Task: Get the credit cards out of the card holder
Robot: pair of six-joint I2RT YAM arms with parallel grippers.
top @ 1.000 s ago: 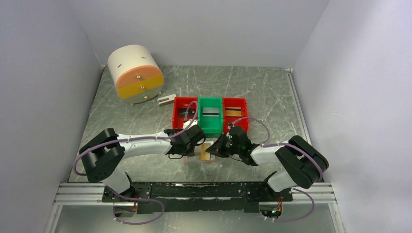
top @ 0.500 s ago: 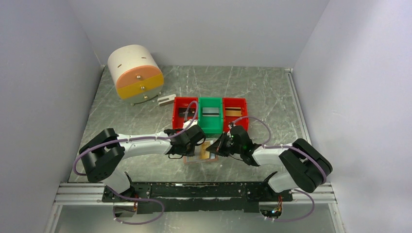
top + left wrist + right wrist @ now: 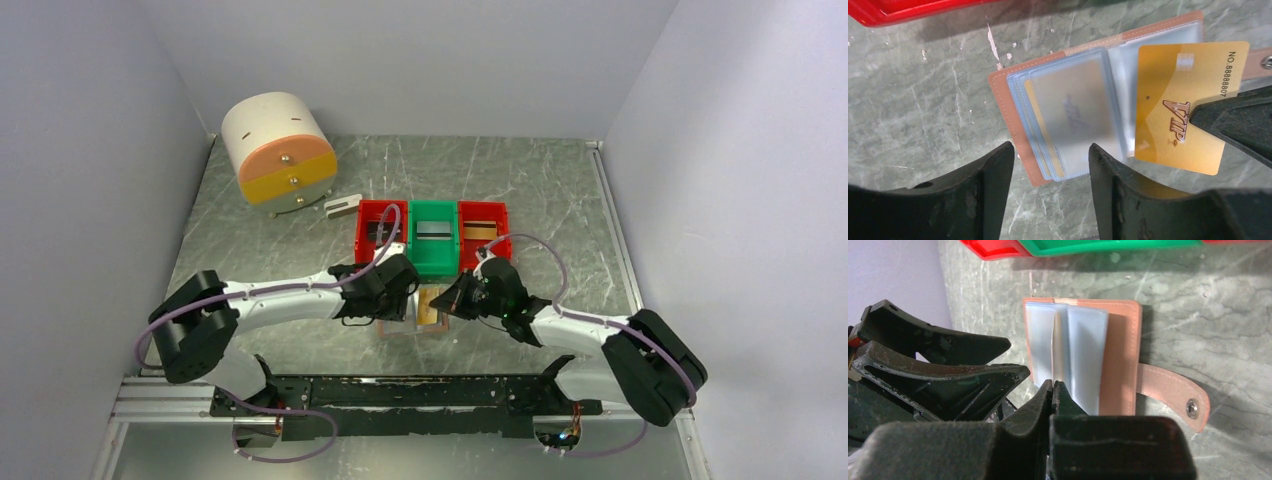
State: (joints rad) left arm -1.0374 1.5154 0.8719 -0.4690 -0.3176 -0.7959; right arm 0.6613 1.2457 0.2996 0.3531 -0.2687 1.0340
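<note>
Left wrist view: our closed right jaws pinch the gold VIP card [image 3: 1183, 105] free above the card holder [image 3: 1003, 95]; left jaws hang open. Next we should carry it off.

Left gripper [image 3: 1048, 150] jaws opened wider; right gripper [image 3: 1052, 385] closed onto gold card [image 3: 1178, 105]

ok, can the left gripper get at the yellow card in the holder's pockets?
Probably: the left gripper is open right over the card holder, nothing between; the yellow card sits under clear sleeves though.
</note>
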